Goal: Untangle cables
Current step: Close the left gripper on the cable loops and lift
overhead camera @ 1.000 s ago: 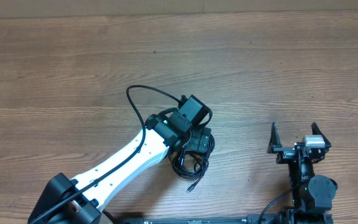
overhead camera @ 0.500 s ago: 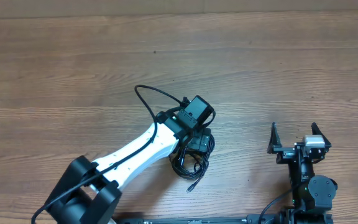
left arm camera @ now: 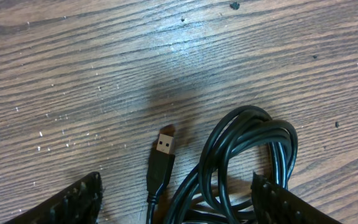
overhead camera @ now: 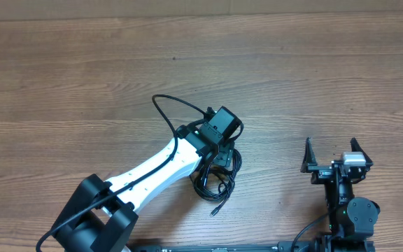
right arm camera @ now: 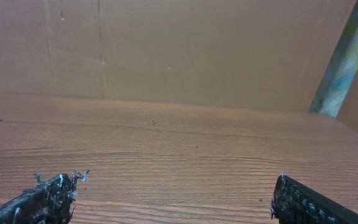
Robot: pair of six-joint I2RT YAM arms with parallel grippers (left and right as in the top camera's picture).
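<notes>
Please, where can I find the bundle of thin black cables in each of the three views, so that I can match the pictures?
Overhead: the cables lie below centre, partly under the left claw.
Left wrist: the cables are at bottom centre and right, between the left claw's fingers.
Right wrist: not in it.
Shared landmark: the wooden table, seen in all three views.
</notes>
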